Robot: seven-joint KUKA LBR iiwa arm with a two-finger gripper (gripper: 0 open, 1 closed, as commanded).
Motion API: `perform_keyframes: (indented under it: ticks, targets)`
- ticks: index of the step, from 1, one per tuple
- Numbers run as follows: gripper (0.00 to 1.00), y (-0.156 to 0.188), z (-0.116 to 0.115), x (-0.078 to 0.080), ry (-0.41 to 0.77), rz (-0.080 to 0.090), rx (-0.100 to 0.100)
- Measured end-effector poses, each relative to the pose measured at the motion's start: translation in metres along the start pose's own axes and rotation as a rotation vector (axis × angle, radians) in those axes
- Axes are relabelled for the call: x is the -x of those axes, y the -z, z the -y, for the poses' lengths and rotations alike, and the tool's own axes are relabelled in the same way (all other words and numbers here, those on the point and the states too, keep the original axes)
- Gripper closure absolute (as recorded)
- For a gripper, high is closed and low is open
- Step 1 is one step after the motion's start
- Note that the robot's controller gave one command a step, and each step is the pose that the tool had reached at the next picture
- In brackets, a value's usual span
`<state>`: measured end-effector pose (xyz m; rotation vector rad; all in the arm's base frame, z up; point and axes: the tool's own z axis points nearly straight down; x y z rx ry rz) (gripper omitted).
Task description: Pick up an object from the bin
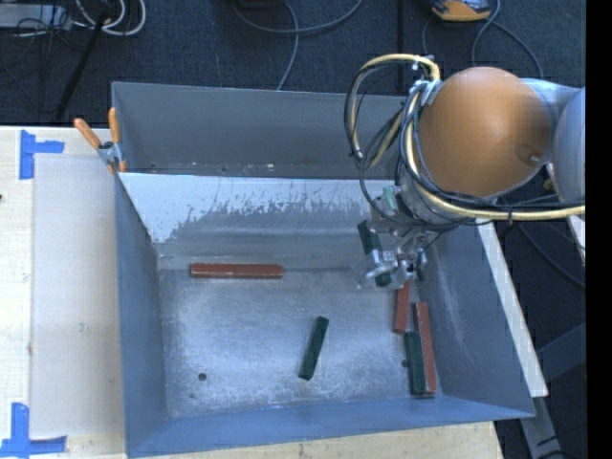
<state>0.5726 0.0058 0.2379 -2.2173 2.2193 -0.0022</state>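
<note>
My gripper (387, 273) hangs low at the right side of the bin, just above the upper end of a short reddish-brown stick (401, 310). A dark green stick shows between its fingers. Beside that stick lie a long reddish-brown stick (426, 349) and a dark green stick (414, 361), side by side along the right wall. A dark green stick (313, 348) lies tilted near the middle front of the floor.
A long reddish-brown stick (236, 271) lies flat at the back left of the floor. The arm with its orange dome and looped cables reaches in over the bin's right rear corner.
</note>
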Motion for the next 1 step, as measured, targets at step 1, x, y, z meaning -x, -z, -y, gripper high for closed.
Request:
perform_keyframes:
  ticks: [1]
  targets:
    - [1.00,-0.0204,-0.0496,-0.0179,0.196,0.000,0.011]
